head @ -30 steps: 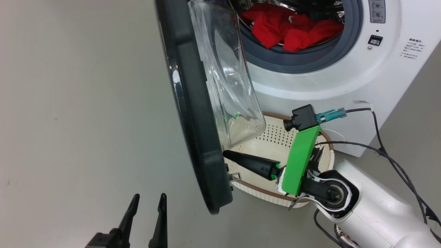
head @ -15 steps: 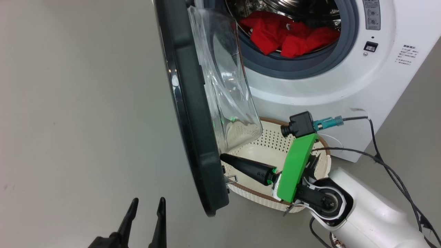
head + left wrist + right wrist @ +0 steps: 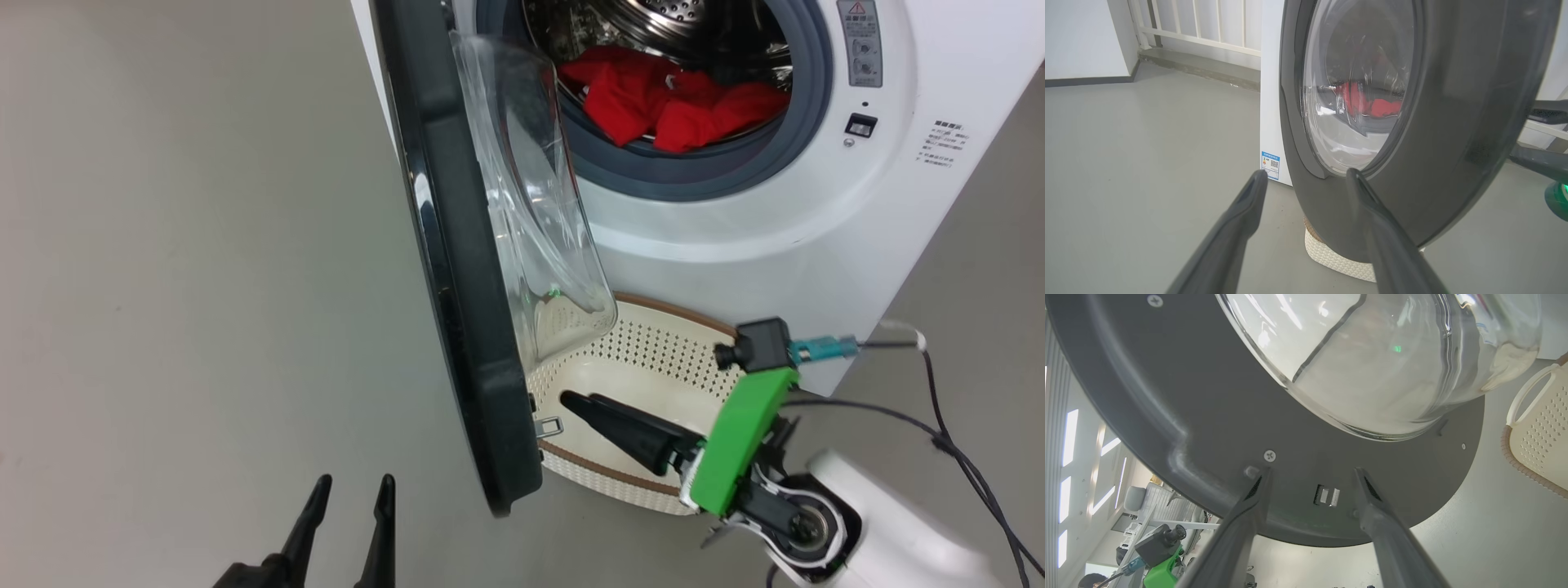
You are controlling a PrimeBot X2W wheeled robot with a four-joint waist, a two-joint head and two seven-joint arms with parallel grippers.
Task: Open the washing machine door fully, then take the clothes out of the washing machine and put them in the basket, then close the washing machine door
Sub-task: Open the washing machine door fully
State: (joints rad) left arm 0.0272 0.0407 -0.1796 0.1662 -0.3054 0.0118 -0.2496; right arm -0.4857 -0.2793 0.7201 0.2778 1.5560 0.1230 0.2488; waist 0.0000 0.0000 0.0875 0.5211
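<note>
Lets go of door [image 3: 457, 286] with right gripper [image 3: 582, 401], now spread wide (pinched shut a moment ago) and drawn back above basket [image 3: 653, 304]. Keeps left gripper [image 3: 355, 483] open, idle. Leaves clothes [image 3: 653, 102] in drum [image 3: 669, 12]; probably time to unload.

A: What is everything resting on where you're working?
B: You have a smooth grey floor [image 3: 204, 245], matt and even. In your left wrist view it runs back to a white wall [image 3: 1081, 36] with a dark skirting [image 3: 1086, 81].
A: And directly on it?
B: Your white washing machine [image 3: 735, 229] stands on it. The cream basket [image 3: 653, 353] sits upright on the floor just in front of the machine's base. Whether they touch, you cannot tell.
</note>
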